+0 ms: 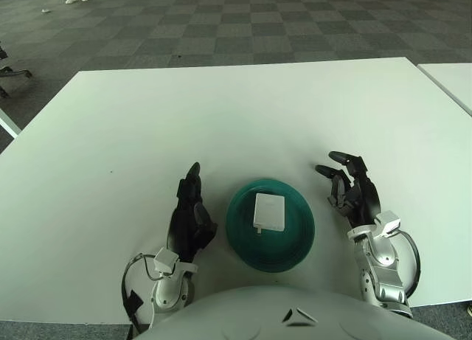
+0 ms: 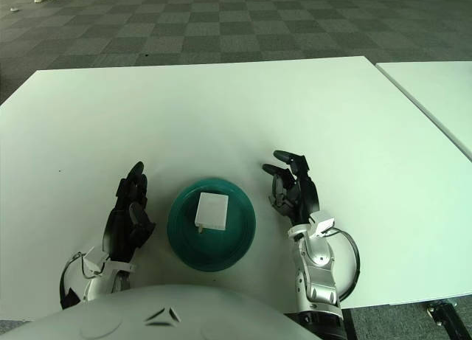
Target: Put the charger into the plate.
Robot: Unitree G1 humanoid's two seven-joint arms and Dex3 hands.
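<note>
In the left eye view, the white charger (image 1: 268, 212) lies flat inside the teal plate (image 1: 295, 248), which sits near the middle of the tabletop's (image 1: 110, 133) near edge. The left hand (image 1: 192, 214) shows just left of the plate, fingers extended and close together, holding nothing. The right hand (image 1: 352, 192) shows just right of the plate, fingers loosely curled and spread, also holding nothing. Neither hand touches the plate. From the plate to the far edge the white surface is bare — wide room toward both far corners. A second table's corner (image 1: 450, 78) sits off the right far corner, apart by a narrow gap, and chair legs (image 1: 15, 73) show on the carpet to the left.

In the right eye view, the same layout sits shifted left — more of the tabletop's right edge is visible, with more of the neighbouring table; the chair legs are out of frame.
</note>
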